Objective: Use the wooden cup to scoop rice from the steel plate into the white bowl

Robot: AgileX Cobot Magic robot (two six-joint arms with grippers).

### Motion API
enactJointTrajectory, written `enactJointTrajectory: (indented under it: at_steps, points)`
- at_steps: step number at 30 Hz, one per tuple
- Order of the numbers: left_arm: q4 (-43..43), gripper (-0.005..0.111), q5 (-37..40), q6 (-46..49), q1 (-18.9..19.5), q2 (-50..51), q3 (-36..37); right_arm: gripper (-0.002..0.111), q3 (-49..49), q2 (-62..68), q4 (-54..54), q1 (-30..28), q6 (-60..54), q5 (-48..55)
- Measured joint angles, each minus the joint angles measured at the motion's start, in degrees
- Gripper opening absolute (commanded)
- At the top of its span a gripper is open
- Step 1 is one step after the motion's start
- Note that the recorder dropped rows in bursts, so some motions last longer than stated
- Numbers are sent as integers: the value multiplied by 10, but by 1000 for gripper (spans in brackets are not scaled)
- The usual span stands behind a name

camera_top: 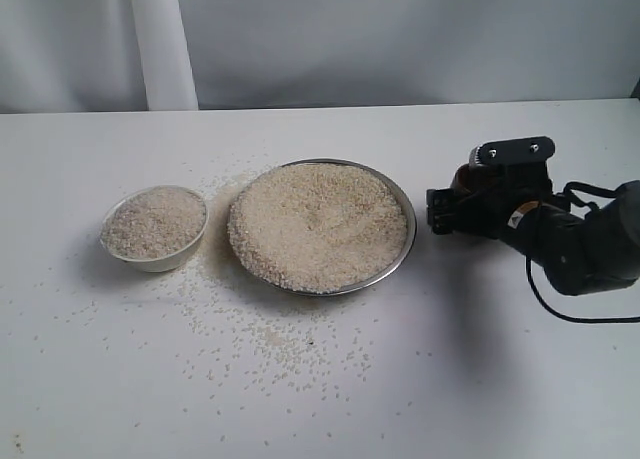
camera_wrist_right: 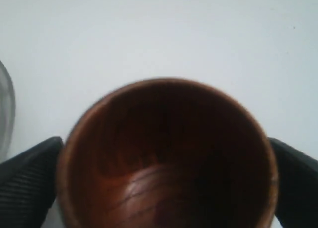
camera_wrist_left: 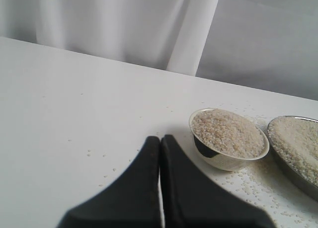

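Observation:
The steel plate (camera_top: pixel 411 235) sits mid-table, heaped with rice (camera_top: pixel 318 224). To its left stands the white bowl (camera_top: pixel 160 262), filled with rice (camera_top: pixel 153 222). Right of the plate, my right gripper (camera_top: pixel 437 211) reaches low over the table with the wooden cup (camera_top: pixel 462 182) between its fingers. In the right wrist view the cup (camera_wrist_right: pixel 166 153) is upright and empty, flanked by both fingers (camera_wrist_right: pixel 30 183); a sliver of table shows between one finger and the cup wall. My left gripper (camera_wrist_left: pixel 160 138) is shut on nothing, well away from the bowl (camera_wrist_left: pixel 223 161).
Loose grains (camera_top: pixel 270 344) lie scattered on the white table in front of the plate and bowl. A white curtain hangs behind the table's far edge. The plate's rim (camera_wrist_right: pixel 5 114) shows at the edge of the right wrist view.

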Motion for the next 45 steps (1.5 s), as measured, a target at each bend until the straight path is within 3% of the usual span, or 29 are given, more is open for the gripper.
enactJointTrajectory:
  at_steps: [10, 12, 15, 19, 24, 30, 40, 45]
  points:
    - [0, 0, 0, 0, 0, 0, 0, 96, 67, -163, -9, 0, -9, 13]
    - [0, 0, 0, 0, 0, 0, 0, 92, 82, -203, -9, 0, -7, 13]
    - [0, 0, 0, 0, 0, 0, 0, 69, 119, -293, -13, 0, 17, 16]
    - [0, 0, 0, 0, 0, 0, 0, 29, 159, -422, -64, 0, 64, 55]
    - [0, 0, 0, 0, 0, 0, 0, 0, 167, -566, -79, 0, 80, 194]
    - [0, 0, 0, 0, 0, 0, 0, 0, 168, -701, -82, 0, 95, 269]
    - [0, 0, 0, 0, 0, 0, 0, 0, 168, -793, -82, 0, 97, 272]
    - [0, 0, 0, 0, 0, 0, 0, 0, 168, -824, -82, 0, 43, 272]
